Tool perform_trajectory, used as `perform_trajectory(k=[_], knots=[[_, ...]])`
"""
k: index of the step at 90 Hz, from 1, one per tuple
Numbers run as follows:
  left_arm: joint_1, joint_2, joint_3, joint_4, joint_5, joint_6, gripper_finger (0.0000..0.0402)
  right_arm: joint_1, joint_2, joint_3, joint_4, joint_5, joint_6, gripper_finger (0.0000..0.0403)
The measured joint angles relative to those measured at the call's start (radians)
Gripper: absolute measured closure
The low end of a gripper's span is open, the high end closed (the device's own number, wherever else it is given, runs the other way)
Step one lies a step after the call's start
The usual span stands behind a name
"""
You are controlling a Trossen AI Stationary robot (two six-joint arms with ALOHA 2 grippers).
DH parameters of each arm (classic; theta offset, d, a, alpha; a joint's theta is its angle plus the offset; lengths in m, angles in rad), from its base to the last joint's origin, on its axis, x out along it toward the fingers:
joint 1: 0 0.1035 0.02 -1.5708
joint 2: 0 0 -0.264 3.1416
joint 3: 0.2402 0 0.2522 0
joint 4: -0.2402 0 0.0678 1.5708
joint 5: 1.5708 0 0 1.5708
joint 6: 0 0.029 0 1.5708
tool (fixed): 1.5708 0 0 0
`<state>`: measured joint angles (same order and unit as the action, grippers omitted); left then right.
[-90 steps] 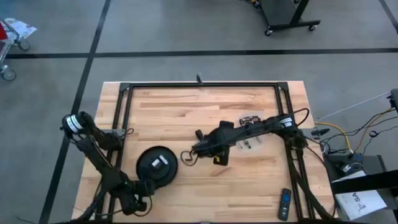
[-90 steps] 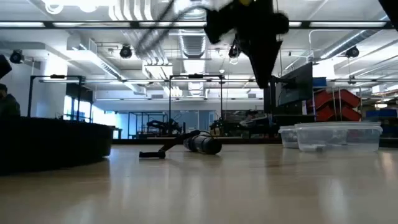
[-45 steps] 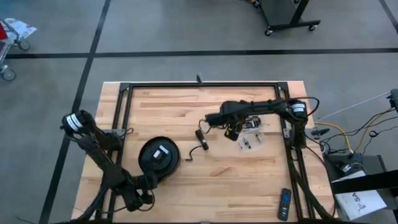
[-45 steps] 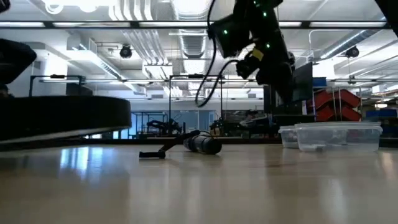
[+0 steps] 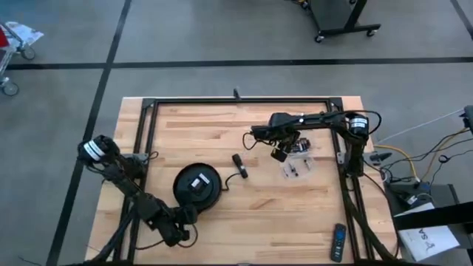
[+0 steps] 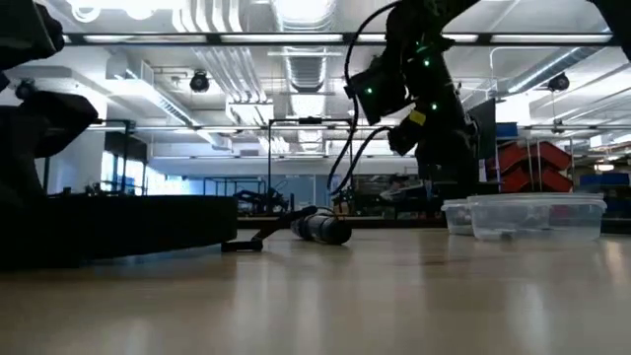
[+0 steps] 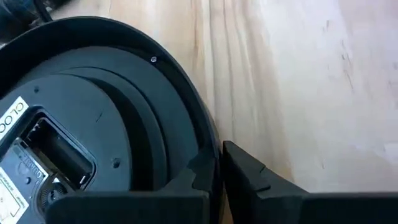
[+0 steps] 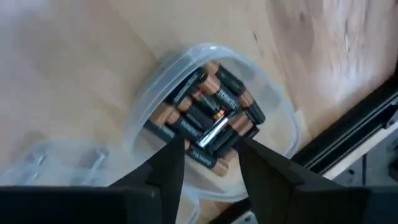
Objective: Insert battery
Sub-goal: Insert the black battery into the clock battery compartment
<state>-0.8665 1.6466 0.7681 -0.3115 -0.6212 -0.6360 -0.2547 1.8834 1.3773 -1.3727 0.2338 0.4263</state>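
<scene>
A black round clock [image 5: 196, 185] lies back up on the wooden table, its open battery compartment [image 7: 56, 155] showing. My left gripper [image 5: 186, 214] is at the clock's near edge, shut on its rim. My right gripper [image 5: 279, 153] hovers open over a clear tub [image 5: 298, 145] at the far right. The tub holds several black and copper batteries [image 8: 208, 118]. The fingers [image 8: 168, 168] stand above the batteries and touch nothing. My left gripper pinches the clock's rim [image 7: 199, 143] at its near edge, one finger [image 7: 186, 186] over the back face and the other [image 7: 261, 183] outside the rim. It comes in from the table's near side. The clock stays flat, low over the table.
A small dark cylinder with a cord [image 5: 238, 164] lies mid-table between the clock and the tub. A second clear container [image 5: 294, 170] sits just near of the battery tub. A remote [image 5: 338, 241] lies at the near right corner. A black frame [image 5: 236, 100] borders the table.
My right gripper has swung from the table's middle toward the far right and now stands over the battery tub. My left gripper has moved toward the right with the clock, which has shifted right and a little toward the far edge.
</scene>
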Motion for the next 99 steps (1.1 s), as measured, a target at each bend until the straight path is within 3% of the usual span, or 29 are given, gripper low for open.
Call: perform_trajectory(k=[20,40,58,99], knots=[[0.001,-0.005,0.002,0.011,0.058,0.002,0.0392,-0.027,0.0,0.0,0.013,-0.011,-0.019,0.0252],[0.001,-0.007,0.002,0.027,0.064,0.011,0.0392,-0.046,0.0,-0.001,0.031,-0.054,-0.034,0.0211],[0.001,-0.007,0.002,0.029,0.065,0.016,0.0388,-0.063,0.0,-0.004,0.042,-0.081,-0.048,0.0203],[0.001,-0.007,0.002,0.03,0.064,-0.031,0.0275,-0.102,0.001,-0.091,0.239,-0.134,-0.031,0.0245]])
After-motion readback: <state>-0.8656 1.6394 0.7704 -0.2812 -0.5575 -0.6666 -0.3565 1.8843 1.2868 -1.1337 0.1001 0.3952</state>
